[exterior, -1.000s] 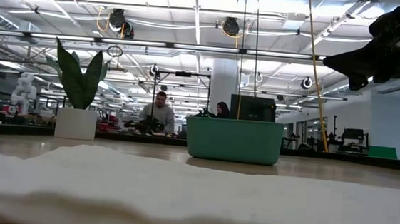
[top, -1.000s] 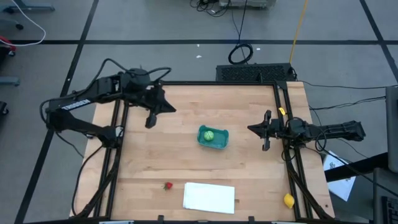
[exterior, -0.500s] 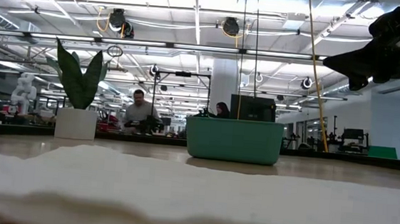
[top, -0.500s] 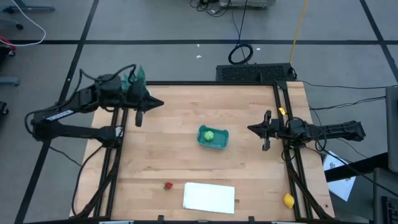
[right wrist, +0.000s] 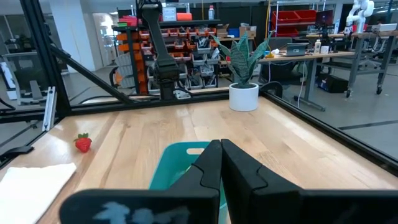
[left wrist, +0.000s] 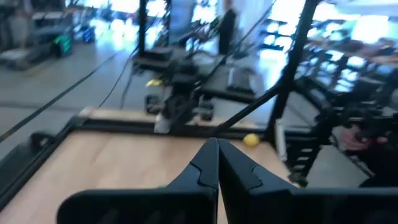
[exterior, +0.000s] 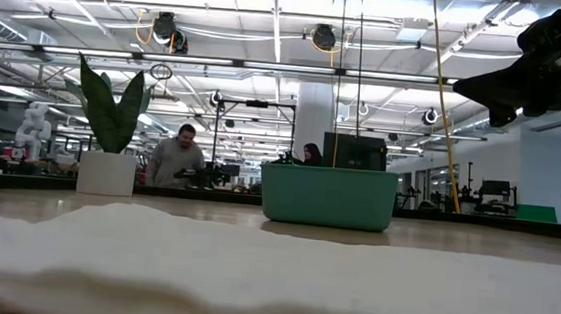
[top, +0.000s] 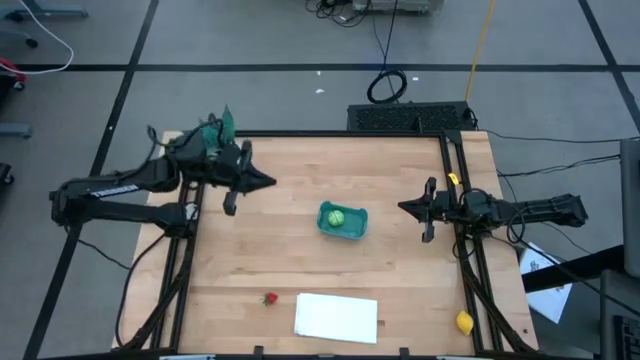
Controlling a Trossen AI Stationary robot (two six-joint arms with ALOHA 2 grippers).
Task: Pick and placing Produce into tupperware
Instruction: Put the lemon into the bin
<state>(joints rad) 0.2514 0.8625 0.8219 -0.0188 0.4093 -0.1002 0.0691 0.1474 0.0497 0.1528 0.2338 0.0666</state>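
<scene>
The teal tupperware [top: 345,222] stands mid-table with the light-green fruit [top: 337,216] lying inside it. The red strawberry [top: 269,298] lies near the table's near edge, beside the white sheet. The yellow lemon [top: 464,322] sits at the near right corner by the frame. My left gripper [top: 270,182] hovers shut over the far left part of the table, well left of the tub; its wrist view shows the fingers [left wrist: 217,158] closed together. My right gripper [top: 402,207] hangs shut to the right of the tub, pointing at it, with the tub [right wrist: 180,165] just ahead.
A flat white sheet [top: 337,317] lies at the near edge. A leafy plant in a white pot [top: 215,130] stands at the far left corner. Black frame rails [top: 185,250] run along both sides of the table. People show in the room beyond [exterior: 175,159].
My left gripper pulled back toward the table's left edge, then swung a little back toward the right. It stayed shut. The right arm kept still. A person in the room behind walked leftward.
</scene>
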